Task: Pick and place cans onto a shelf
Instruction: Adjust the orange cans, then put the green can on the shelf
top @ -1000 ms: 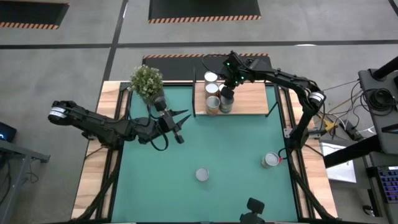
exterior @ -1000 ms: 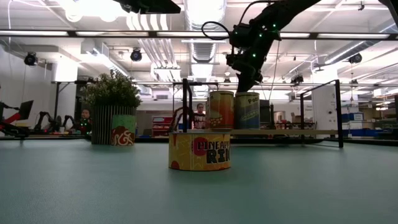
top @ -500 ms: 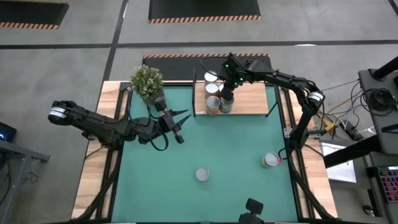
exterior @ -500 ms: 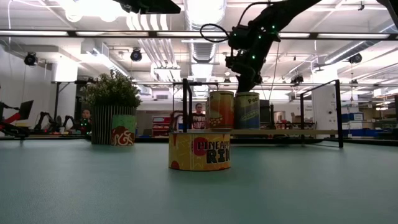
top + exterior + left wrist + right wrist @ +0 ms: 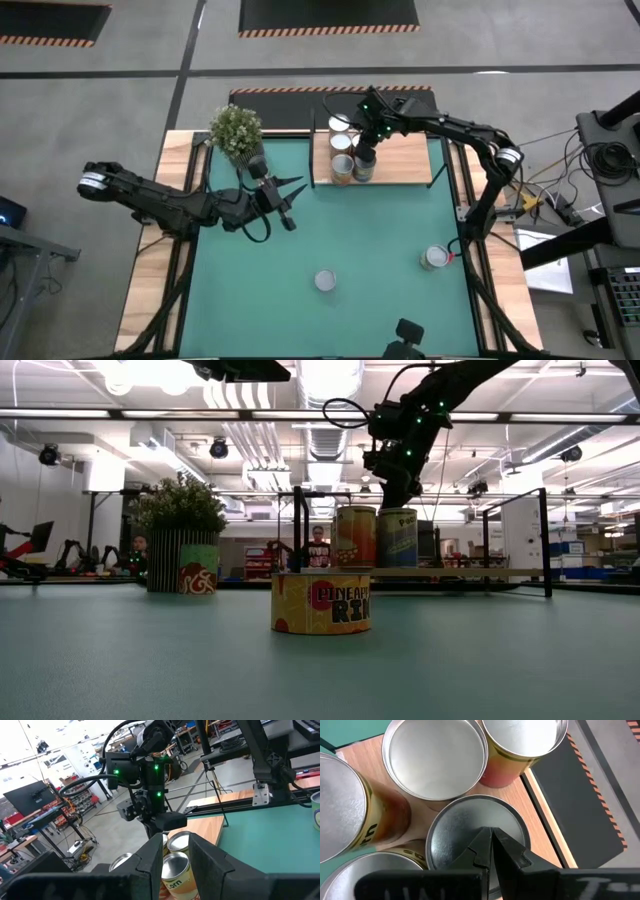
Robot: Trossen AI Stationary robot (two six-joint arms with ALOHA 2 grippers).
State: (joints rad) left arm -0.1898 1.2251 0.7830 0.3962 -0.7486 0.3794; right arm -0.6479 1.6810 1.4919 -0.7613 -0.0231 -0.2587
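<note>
The light-wood shelf [image 5: 400, 158] lies at the table's far edge with several silver-topped cans [image 5: 343, 143] standing upright on it in a cluster at its left end. My right gripper [image 5: 490, 837] is shut, pointing steeply down over the top of one of those cans [image 5: 470, 822]; the low view shows it just above that can [image 5: 397, 538]. Two more cans stand on the green mat, one near the front [image 5: 325, 281] and one at the right [image 5: 434, 258]. My left gripper [image 5: 288, 205] hangs open and level over the mat's left half, holding nothing. My right gripper's shut fingertips [image 5: 485, 840] stand from above over the middle of the can's round top [image 5: 455, 830]. I cannot tell whether they touch it. The can stands upright on the shelf among the others.
A potted green plant [image 5: 236, 130] stands at the mat's far left corner, close to my left gripper. Thin black frame posts [image 5: 298, 530] rise at the shelf's edges. The mat [image 5: 380, 240] between the two loose cans is bare. People show in the room beyond the table.
</note>
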